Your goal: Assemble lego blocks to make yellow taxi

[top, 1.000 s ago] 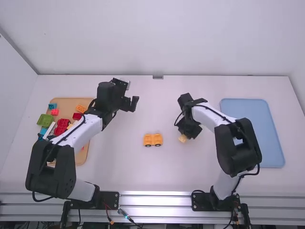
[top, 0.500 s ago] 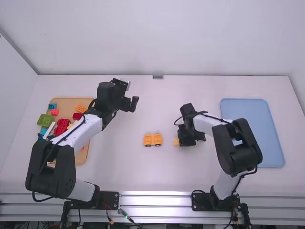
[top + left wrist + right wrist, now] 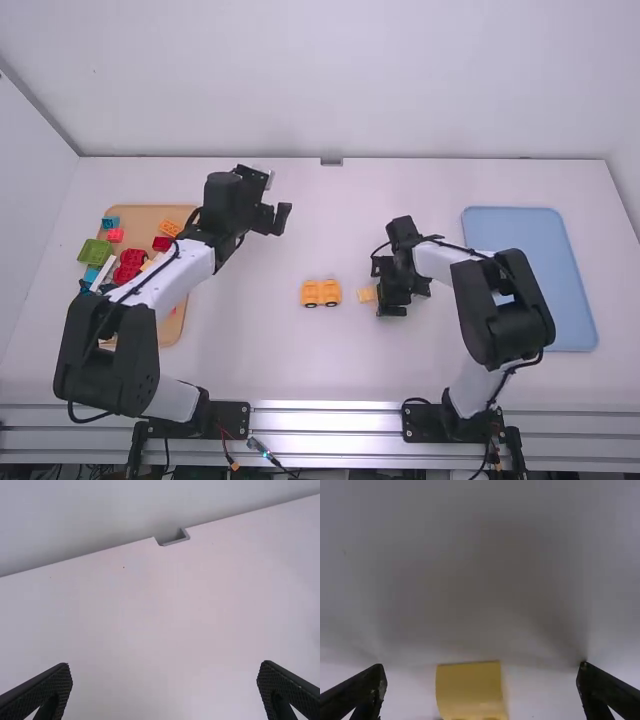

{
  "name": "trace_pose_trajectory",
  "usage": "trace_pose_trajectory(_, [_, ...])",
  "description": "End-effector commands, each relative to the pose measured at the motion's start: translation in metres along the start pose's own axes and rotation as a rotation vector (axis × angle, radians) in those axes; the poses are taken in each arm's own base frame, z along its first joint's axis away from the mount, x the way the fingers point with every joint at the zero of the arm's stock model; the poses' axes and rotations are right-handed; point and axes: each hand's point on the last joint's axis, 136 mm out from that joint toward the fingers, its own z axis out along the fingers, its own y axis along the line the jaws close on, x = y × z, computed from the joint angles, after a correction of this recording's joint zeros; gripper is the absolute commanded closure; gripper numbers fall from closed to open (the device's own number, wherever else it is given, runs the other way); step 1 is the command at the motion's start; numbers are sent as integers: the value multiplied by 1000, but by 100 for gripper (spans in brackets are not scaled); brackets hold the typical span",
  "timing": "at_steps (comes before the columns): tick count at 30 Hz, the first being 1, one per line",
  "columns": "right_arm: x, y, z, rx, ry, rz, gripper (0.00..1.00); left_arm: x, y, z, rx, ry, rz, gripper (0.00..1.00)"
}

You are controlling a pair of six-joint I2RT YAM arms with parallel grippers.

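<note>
The yellow-orange wheeled car body [image 3: 321, 292] stands on the table near the middle. A small yellow block [image 3: 367, 295] lies just right of it, apart from it. My right gripper [image 3: 388, 290] is low over the table at that block's right side. In the right wrist view the yellow block [image 3: 470, 690] lies between the spread fingers of my right gripper [image 3: 482, 689], touching neither. My left gripper [image 3: 276, 216] is held above the table, left of the middle and farther back. In the left wrist view my left gripper [image 3: 165, 687] is open with nothing between its fingers.
An orange-brown tray [image 3: 180, 320] at the left holds several coloured blocks, partly under the left arm. A blue tray [image 3: 520, 225] lies at the right, beyond the right arm. A small grey bracket [image 3: 331, 161] sits at the table's back edge.
My right gripper has lowered, come nearer the camera and turned, and the small block is now more exposed, a little left of where it was. The left arm and the car body have kept still.
</note>
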Motion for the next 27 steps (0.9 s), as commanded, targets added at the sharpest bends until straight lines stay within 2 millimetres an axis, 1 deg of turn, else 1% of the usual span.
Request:
trace_pose_trajectory(1, [-4,8,-10,-6,11,-69,1,5,1,1,-6,11,10,1])
trace_pose_trajectory(4, [-2,15,-25,0,49,-121,1,5,0,1,-5,11,10,1])
trace_pose_trajectory(5, [5,23,-33,-19,97,-190,1,5,0,1,-6,12,11,1])
trace_pose_trajectory(6, [5,23,-33,-19,97,-190,1,5,0,1,-6,12,11,1])
trace_pose_trajectory(8, [16,44,-52,-94,164,-404,1,7,0,1,-3,20,58,1])
trace_pose_trajectory(9, [23,58,-63,-159,194,-561,1,9,0,1,-2,28,79,1])
trace_pose_trajectory(10, [23,60,-65,-168,198,-580,1,9,0,1,-1,29,82,1])
trace_pose_trajectory(11, [31,73,-78,-239,230,-712,1,12,0,1,0,40,107,1])
trace_pose_trajectory(13, [44,91,-102,-357,276,-923,1,18,-2,0,9,63,140,1])
trace_pose_trajectory(15, [58,100,-123,-470,319,-1127,1,23,-6,0,39,80,191,1])
trace_pose_trajectory(16, [66,102,-138,-538,345,-1254,1,27,-16,-1,101,89,247,1])
trace_pose_trajectory(18, [71,102,-150,-583,351,-1361,1,32,-31,-4,190,89,317,1])
trace_pose_trajectory(19, [73,102,-157,-602,345,-1427,1,36,-43,-7,265,83,370,1])
trace_pose_trajectory(20, [75,101,-163,-620,330,-1512,1,40,-59,-13,367,67,440,1])
trace_pose_trajectory(22, [79,107,-175,-681,253,-1733,1,44,-81,-26,506,28,519,1])
trace_pose_trajectory(23, [80,108,-176,-690,237,-1773,1,44,-84,-28,524,22,527,1])
trace_pose_trajectory(25, [82,114,-185,-711,91,-2073,1,46,-102,-41,640,-24,573,1])
trace_pose_trajectory(26, [83,115,-186,-715,65,-2129,0,46,-104,-43,658,-31,573,1])
trace_pose_trajectory(27, [84,117,-187,-721,27,-2209,13,46,-107,-46,680,-38,572,1])
